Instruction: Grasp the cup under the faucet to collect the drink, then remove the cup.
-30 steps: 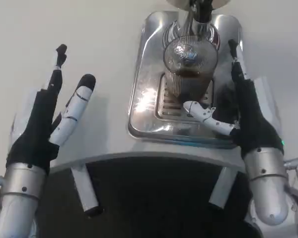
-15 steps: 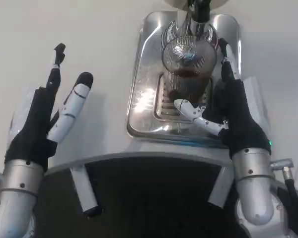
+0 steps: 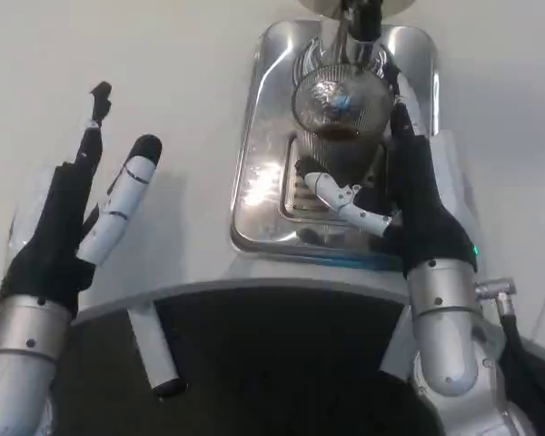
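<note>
Closing on the cup (image 3: 338, 127) from five o'clock: right hand (image 3: 409, 195) fingers (image 3: 345, 202) apart, not yet clamped; next, grip firmly.

1. White table (image 3: 191, 64): plain matte top, evenly lit, no hard shadows.
2. Near edge of the table curves in an arc.
3. Below that edge: dark floor (image 3: 282, 363), nearly black, detail too dim to make out.
</note>
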Robot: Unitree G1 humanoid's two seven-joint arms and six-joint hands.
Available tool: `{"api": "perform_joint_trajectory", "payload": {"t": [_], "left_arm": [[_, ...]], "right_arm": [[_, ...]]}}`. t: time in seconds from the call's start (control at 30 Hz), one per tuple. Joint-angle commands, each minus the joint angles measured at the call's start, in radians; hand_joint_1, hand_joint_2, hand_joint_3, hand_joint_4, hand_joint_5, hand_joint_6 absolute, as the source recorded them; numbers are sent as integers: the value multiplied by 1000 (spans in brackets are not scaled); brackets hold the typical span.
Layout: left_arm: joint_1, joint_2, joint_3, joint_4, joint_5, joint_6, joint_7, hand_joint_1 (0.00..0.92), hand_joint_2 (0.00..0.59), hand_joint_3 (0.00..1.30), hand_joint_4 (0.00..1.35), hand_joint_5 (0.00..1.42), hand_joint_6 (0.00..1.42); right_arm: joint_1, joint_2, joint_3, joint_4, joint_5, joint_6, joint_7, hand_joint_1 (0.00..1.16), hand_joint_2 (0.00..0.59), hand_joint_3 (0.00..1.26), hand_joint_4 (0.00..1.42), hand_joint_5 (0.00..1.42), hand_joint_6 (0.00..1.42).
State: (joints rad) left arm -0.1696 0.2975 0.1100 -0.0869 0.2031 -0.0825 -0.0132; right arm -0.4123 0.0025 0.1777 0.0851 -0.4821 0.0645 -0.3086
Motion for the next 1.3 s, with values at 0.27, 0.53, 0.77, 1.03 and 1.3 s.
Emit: {"api": "perform_joint_trajectory", "payload": {"t": [0.27,0.53,0.77,1.03,1.3], "left_arm": [[8,-2,12,-7,-14,5,6,0,244,0,0,0,0],[2,-3,17,-5,-13,20,10,0,240,0,0,0,0],[-6,1,24,8,-13,20,7,0,240,0,0,0,0],[-22,-2,19,24,-15,16,2,0,240,0,0,0,0],[-29,-4,9,36,-13,12,0,0,240,0,0,0,0]], "right_arm": [[-45,34,4,38,9,21,-8,1012,258,116,103,185,351],[-118,90,-3,84,-68,93,-158,1162,340,493,461,589,830],[-125,94,10,124,-79,73,-215,1162,339,550,502,648,912],[-97,83,20,105,-76,50,-218,1162,332,575,530,678,936],[-56,81,27,28,-76,60,-197,1162,312,658,635,729,973]]}}
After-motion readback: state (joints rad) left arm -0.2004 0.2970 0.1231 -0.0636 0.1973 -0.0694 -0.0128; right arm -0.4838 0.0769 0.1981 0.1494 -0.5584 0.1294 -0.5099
